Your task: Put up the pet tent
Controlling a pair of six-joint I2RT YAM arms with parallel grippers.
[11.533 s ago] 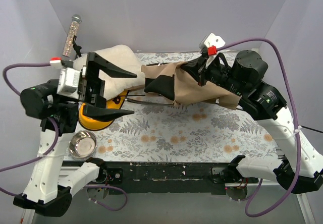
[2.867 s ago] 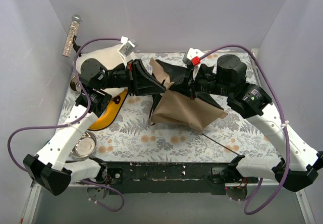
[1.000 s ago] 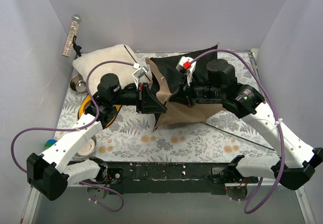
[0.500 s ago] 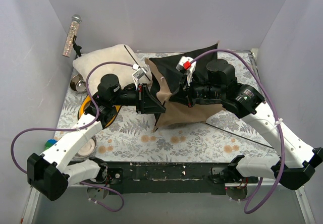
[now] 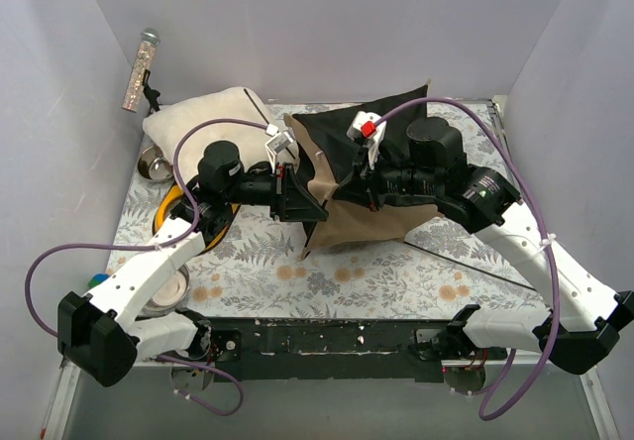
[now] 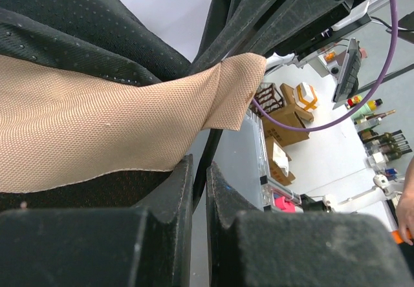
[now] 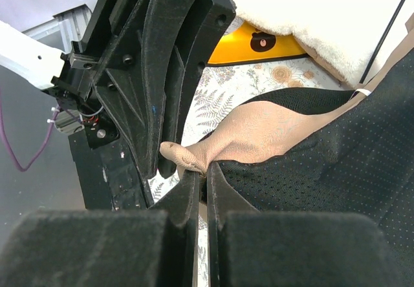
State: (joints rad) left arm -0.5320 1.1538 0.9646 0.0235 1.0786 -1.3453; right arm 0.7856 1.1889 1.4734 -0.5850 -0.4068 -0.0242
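Near the left side of the floral worktop [image 5: 396,274], a yellow bowl stand [image 5: 170,205] lies partly under the left arm. At mid-worktop the pet tent [image 5: 371,224] sits as a crumpled heap, with tan fabric in front and black lining raised behind. The left tool [image 5: 300,194] and right tool [image 5: 340,192] meet tip to tip at its left edge, the left pinched on a black pole, the right on the end of the tan fabric. A thin black pole [image 5: 466,264] runs out rightward from under the tent. A fluffy cream cushion [image 5: 213,115] lies in the far left corner.
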